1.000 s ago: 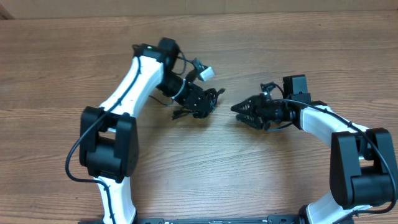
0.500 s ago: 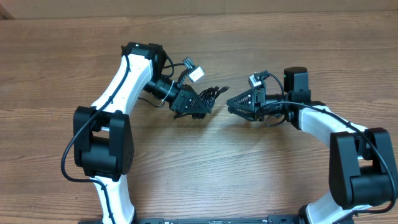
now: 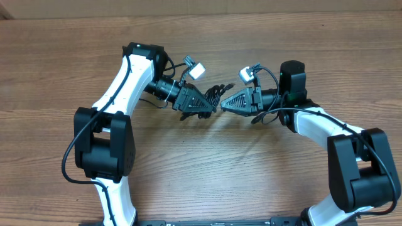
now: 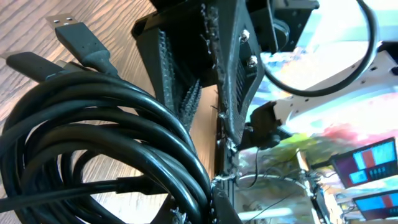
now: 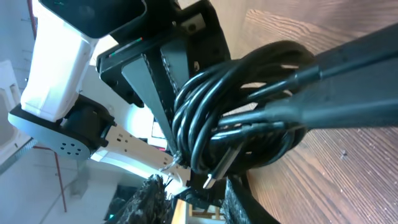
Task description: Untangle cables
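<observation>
The cables (image 3: 215,95) are a coiled black bundle held well above the wooden table between the two arms. My left gripper (image 3: 204,103) is shut on the coil's left side; in the left wrist view the coil (image 4: 93,118) fills the lower left of the frame, with USB plugs (image 4: 68,28) sticking out and my jaws (image 4: 208,208) pinching strands. My right gripper (image 3: 225,104) points left at the bundle, open. In the right wrist view its fingers (image 5: 196,199) straddle the coil's (image 5: 242,106) lower edge, with a silver-tipped plug (image 5: 217,174) between them.
The wooden table (image 3: 188,176) stretches all round. The left arm's white links (image 3: 125,88) and the right arm's links (image 3: 320,125) flank the bundle. Thicker black arm wires loop beside each wrist. The table's far edge (image 3: 201,14) runs along the top.
My right gripper has moved left and reached the bundle. My left gripper lifted the bundle up and back a second ago and has since held about still.
</observation>
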### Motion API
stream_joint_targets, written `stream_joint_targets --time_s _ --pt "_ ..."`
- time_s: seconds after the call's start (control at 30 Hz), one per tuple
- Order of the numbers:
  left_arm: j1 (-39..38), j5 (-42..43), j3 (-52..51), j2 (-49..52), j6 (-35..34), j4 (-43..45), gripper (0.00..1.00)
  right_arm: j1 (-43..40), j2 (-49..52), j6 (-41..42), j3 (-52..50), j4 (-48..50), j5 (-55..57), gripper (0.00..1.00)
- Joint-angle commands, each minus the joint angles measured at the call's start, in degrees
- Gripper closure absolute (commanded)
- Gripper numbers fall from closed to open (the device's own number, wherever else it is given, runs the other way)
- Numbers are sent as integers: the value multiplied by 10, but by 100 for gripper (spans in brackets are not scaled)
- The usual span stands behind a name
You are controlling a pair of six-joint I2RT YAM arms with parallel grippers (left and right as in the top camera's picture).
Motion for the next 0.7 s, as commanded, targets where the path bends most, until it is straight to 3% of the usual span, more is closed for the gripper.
stream_joint_targets --time_s 0.0,0.67 --pt "-3 90 12 -3 58 -8 96 3 4 34 -2 11 2 68" --pt "-16 118 12 -3 58 -14 96 20 4 39 -2 23 76 66"
